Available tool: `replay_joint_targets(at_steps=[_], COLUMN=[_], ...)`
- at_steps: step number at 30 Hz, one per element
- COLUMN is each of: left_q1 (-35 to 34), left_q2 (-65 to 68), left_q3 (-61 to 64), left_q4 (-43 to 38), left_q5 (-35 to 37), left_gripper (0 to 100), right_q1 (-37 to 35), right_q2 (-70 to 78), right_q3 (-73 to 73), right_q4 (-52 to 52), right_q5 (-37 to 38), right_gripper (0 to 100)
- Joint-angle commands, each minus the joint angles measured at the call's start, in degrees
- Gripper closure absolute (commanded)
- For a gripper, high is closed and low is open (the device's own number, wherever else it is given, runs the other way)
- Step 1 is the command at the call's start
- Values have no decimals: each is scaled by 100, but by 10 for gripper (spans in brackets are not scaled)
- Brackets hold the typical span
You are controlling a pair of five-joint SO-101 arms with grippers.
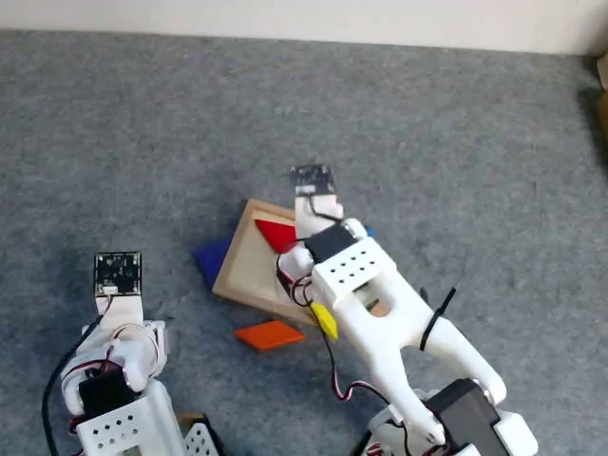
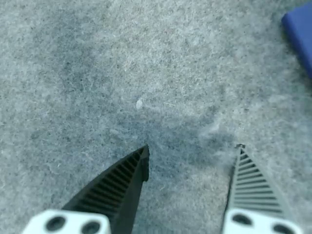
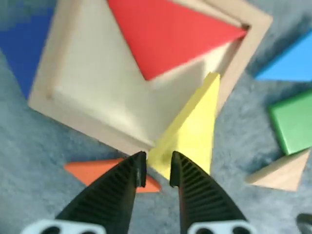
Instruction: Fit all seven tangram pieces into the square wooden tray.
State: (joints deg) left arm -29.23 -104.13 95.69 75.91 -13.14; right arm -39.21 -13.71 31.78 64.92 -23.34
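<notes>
The square wooden tray [image 3: 97, 83] [image 1: 249, 264] holds a red triangle [image 3: 165, 34] [image 1: 275, 233] against one corner. My right gripper [image 3: 157, 168] is shut on one corner of a yellow triangle [image 3: 195, 126] [image 1: 323, 320]. That triangle slants across the tray's near rim, its far tip just inside. An orange piece [image 3: 95, 170] [image 1: 270, 334] lies on the carpet just outside the rim, beside the right fingers. A dark blue piece [image 3: 27, 48] [image 1: 211, 258] [image 2: 300, 34] lies at the tray's left side. My left gripper [image 2: 192, 151] hangs open over bare carpet, left of the tray.
A light blue triangle [image 3: 290, 63], a green piece [image 3: 292, 119] and a plain wooden triangle [image 3: 282, 173] lie on the carpet right of the tray, under the right arm [image 1: 380, 313]. The left arm [image 1: 119, 332] stands at the front left. Grey carpet stretches behind the tray.
</notes>
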Motion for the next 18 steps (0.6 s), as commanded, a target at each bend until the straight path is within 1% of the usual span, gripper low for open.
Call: replay_joint_targets(at_steps=[1,5,9,11,14,18], left_q1=[-22,-22,-31,-40,-40,-40], left_q2=[-40,-40,-40,-40,-40,-40], left_q3=[-198,-198,-198,-198,-198,-198], left_q4=[0,0,0,9,9,9], left_q5=[62,62,62,62,62,62], left_gripper=[734,734,734,734,734,734], right_q1=[84,92,180,215,295,382], right_q2=[110,725,1033,971,760,593], right_q3=[-470,-479,-541,-708,-980,-1323], right_q4=[-426,-980,-1429,-1393,-1068,-215], right_q5=[-404,-774,-862,-862,-862,-826], right_gripper=[924,924,925,925,925,925])
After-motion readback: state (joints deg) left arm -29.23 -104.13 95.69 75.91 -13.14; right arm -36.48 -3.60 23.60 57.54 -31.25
